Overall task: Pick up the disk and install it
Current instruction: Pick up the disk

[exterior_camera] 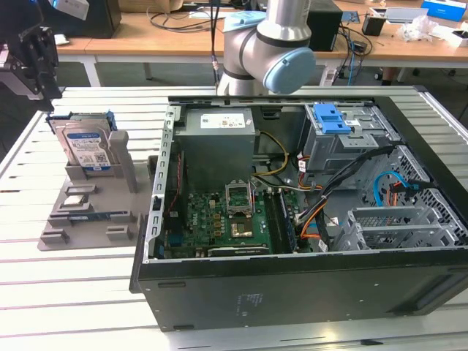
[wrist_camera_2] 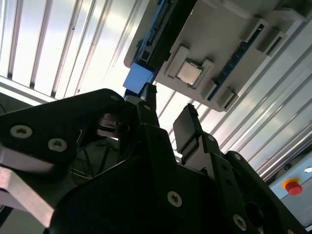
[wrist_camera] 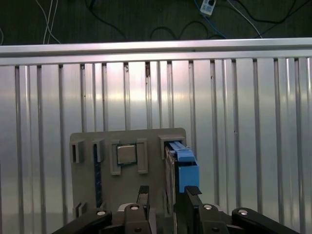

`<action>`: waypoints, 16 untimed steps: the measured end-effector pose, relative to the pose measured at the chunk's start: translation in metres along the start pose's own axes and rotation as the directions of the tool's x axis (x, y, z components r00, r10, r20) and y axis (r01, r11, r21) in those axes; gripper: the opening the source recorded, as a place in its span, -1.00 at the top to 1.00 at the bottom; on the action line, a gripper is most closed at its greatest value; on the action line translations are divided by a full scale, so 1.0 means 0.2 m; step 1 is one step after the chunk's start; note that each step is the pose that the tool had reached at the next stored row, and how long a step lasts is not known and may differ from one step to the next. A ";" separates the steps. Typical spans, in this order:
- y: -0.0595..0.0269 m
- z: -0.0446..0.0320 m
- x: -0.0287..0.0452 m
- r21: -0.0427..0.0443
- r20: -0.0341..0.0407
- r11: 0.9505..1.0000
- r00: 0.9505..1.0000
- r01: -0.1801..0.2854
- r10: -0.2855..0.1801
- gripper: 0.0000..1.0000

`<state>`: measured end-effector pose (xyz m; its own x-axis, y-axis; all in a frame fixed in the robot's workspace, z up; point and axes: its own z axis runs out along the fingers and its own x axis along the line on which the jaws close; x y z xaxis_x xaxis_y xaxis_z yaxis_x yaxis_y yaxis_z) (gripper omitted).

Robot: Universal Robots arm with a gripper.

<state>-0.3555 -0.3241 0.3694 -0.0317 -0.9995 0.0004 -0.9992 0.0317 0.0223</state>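
Observation:
The disk stands upright on its edge in a grey holder plate on the slatted table, at the exterior view's left, beside the open computer case. It is silver with a white-and-blue label and blue side rails. My black gripper hangs above the disk, a little to the exterior view's left of it, and clear of it. In the first wrist view I look down on the disk's blue rail, and my gripper is open with nothing between its fingers. In the second wrist view the open gripper is near that blue rail.
The open computer case fills the exterior view's middle and right. Inside it are a grey power-supply box, a motherboard and a metal drive cage with a blue latch. A processor chip lies on the holder plate. The arm's base stands behind the case.

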 end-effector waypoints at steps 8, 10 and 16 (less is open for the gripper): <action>0.001 0.008 -0.043 0.000 0.000 1.000 1.000 0.000 0.000 0.16; 0.001 0.009 -0.050 0.000 0.000 1.000 1.000 0.000 0.000 0.16; 0.002 0.019 -0.078 0.000 0.000 1.000 1.000 0.000 0.000 0.16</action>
<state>-0.3555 -0.3084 0.3656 -0.0316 -0.9995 0.0004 -0.9993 0.0316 0.0222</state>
